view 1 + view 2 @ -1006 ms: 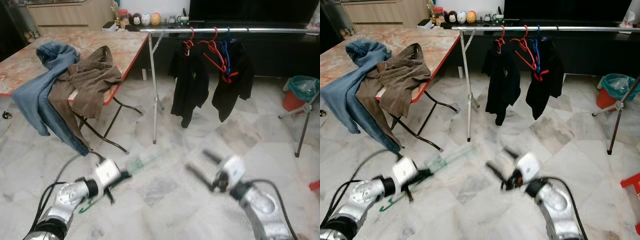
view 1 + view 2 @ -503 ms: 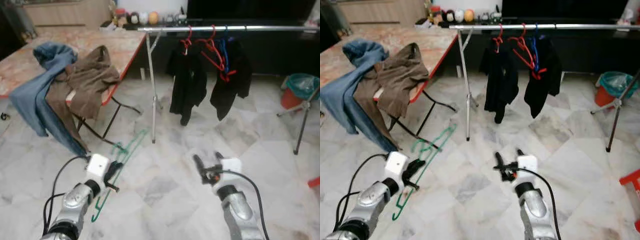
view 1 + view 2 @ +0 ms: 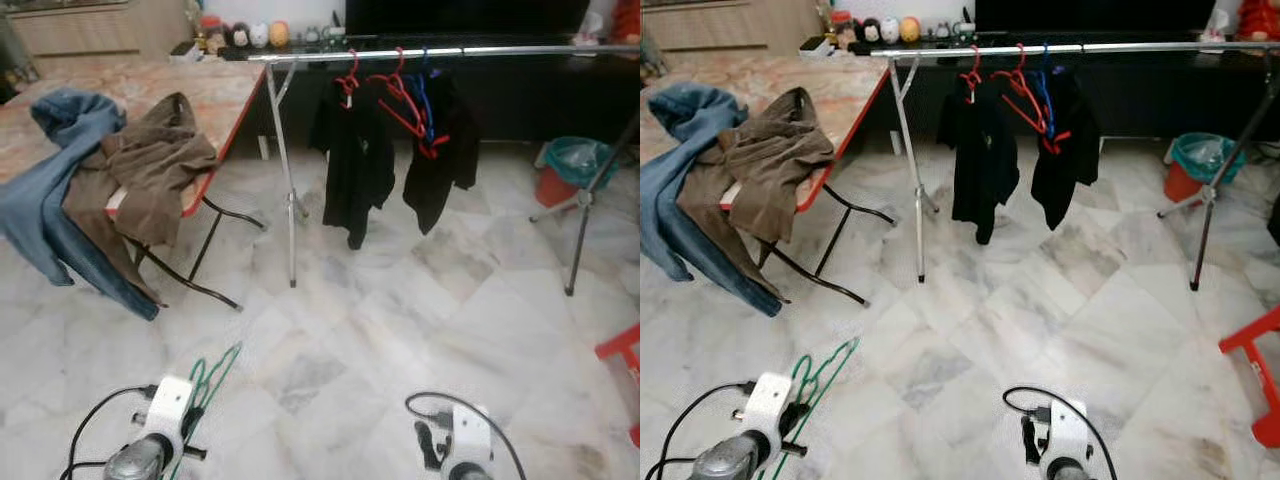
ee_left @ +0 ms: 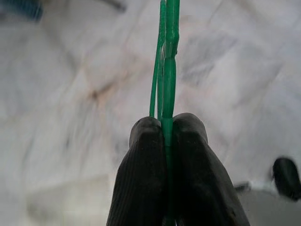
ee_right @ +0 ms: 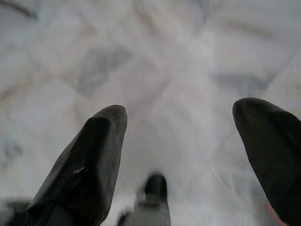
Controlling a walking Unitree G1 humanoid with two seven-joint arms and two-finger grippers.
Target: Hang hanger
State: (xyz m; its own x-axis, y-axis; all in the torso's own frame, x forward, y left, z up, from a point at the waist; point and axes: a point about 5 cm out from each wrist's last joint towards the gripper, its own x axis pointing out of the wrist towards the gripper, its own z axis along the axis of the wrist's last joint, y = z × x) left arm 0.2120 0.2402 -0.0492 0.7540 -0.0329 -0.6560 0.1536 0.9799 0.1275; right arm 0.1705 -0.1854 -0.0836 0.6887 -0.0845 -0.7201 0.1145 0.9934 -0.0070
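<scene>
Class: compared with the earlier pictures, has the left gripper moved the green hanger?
Yes. The left gripper, shut on the green hanger, has dropped and pulled back from the clothes rail, toward the robot.

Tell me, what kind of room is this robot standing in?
Probably a home living room used for laundry: a clothes rail with black garments, a folding table heaped with clothes, and a marble floor.

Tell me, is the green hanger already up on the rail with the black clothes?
No, the green hanger is pinched in the left hand low over the floor, far from the rail.
</scene>
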